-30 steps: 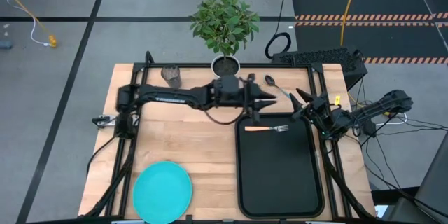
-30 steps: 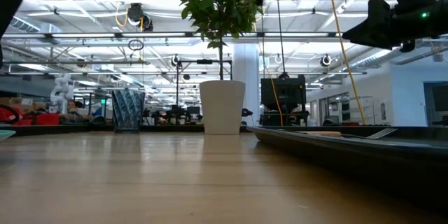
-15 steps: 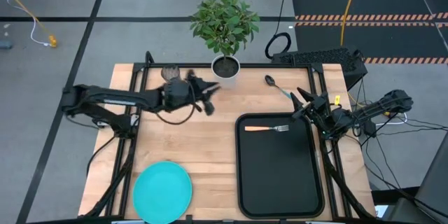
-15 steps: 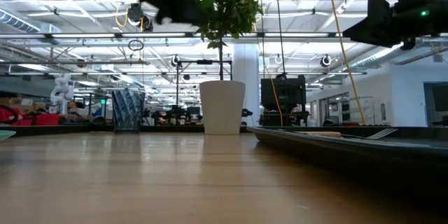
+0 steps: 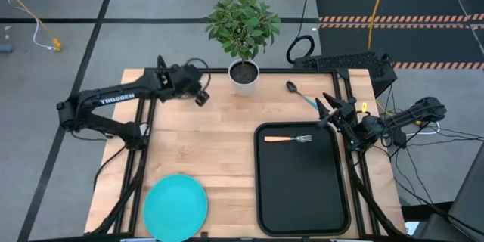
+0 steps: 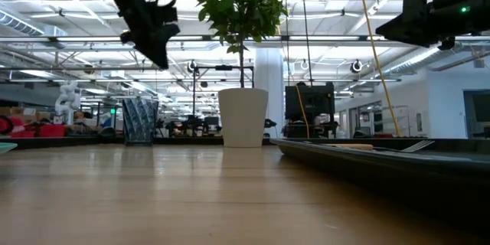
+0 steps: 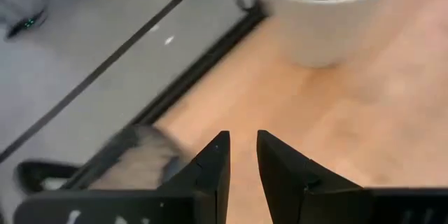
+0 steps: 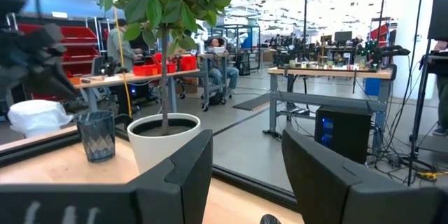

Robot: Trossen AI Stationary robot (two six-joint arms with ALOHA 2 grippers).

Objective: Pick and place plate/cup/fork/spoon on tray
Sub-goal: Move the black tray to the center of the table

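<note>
**Mia:** Where is the fork (image 5: 288, 138)?

**Sam:** It lies inside the black tray (image 5: 300, 212), near the tray's far edge. The spoon (image 5: 296, 92) is on the tabletop (image 5: 212, 147), just past the tray's far edge. The blue plate (image 5: 175, 206) is well to the left of the tray, at the near side. The cup (image 6: 139, 120) stands left of the white plant pot (image 5: 244, 73), at the back edge.

**Mia:** Which arm is busy?

**Sam:** The left end effector (image 5: 200, 94). It hangs in the air left of the plant pot, just above the cup. Its fingers (image 7: 212, 164) have only a thin gap between them, and they hold nothing.

**Mia:** So what should it do to get the cup?

**Sam:** I think the cup is next. The gap looks too thin for the cup, so the fingers should spread wider first. Then it should come down straight, with one finger on each side of the cup. It should squeeze gently, because the cup is small and could tip. It must also stay clear of the plant pot, which is close by.

**Mia:** And the other arm?

**Sam:** The right end effector (image 5: 331, 113) waits by the tray's far right corner. Its fingers are partly open, and it has nothing in them.
</note>
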